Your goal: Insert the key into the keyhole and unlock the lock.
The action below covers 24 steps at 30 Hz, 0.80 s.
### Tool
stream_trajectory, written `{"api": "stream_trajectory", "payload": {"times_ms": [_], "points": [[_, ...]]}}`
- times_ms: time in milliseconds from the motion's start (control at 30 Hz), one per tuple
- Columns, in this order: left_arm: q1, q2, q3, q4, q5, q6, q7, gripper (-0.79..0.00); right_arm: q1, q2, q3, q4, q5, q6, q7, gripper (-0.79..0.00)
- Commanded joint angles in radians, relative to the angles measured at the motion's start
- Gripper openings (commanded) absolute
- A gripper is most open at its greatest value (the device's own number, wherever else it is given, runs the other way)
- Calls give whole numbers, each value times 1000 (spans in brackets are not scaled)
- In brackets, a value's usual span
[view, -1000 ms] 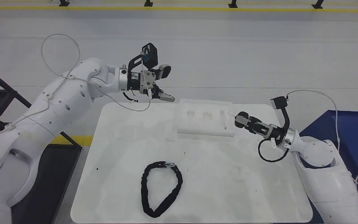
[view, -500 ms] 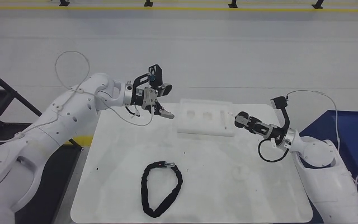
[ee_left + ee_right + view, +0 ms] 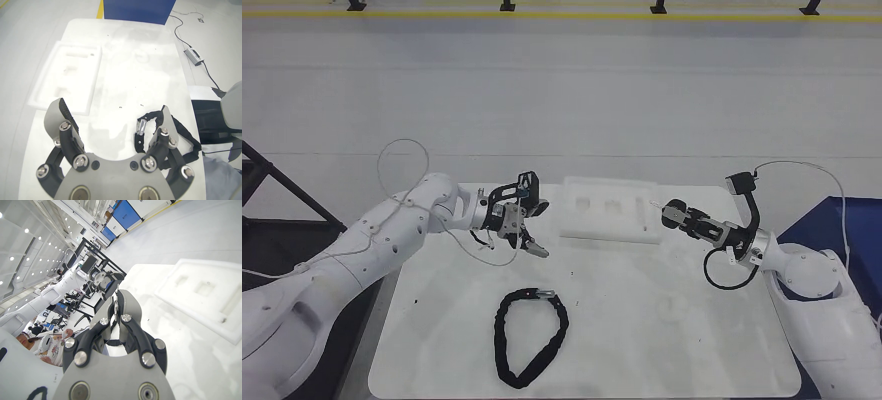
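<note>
Between foam tray (image 3: 609,208) and chain lock (image 3: 532,335) on the counter (image 3: 642,320), left tool (image 3: 534,248) hangs spread wide; right tool (image 3: 667,212) pinches the key (image 3: 116,302) beside the tray.

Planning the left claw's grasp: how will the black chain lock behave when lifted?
Probably floppy: the chain lock lies in a loose, bent loop, so it should sag. Likely heavy for its size, given the metal cylinder. Its fabric sleeve shouldn't slip.

We see a white table (image 3: 692,320); on it lie a black chain lock (image 3: 500,338) and, near the far edge, a white foam tray (image 3: 592,228).
</note>
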<state>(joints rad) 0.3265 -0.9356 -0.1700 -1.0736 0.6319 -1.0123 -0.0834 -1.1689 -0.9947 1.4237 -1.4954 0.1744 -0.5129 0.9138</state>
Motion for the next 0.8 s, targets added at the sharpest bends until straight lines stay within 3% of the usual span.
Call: {"api": "stream_trajectory", "payload": {"times_ms": [0, 367, 767], "points": [[20, -9, 0, 8, -5, 0, -12, 0, 0, 0, 0, 0, 0, 0, 0, -785], [91, -62, 0, 62, -47, 0, -165, 0, 0, 0, 0, 0, 0, 0, 0, -785], [92, -64, 0, 64, -53, 0, -176, 0, 0, 0, 0, 0, 0, 0, 0, -785]]}}
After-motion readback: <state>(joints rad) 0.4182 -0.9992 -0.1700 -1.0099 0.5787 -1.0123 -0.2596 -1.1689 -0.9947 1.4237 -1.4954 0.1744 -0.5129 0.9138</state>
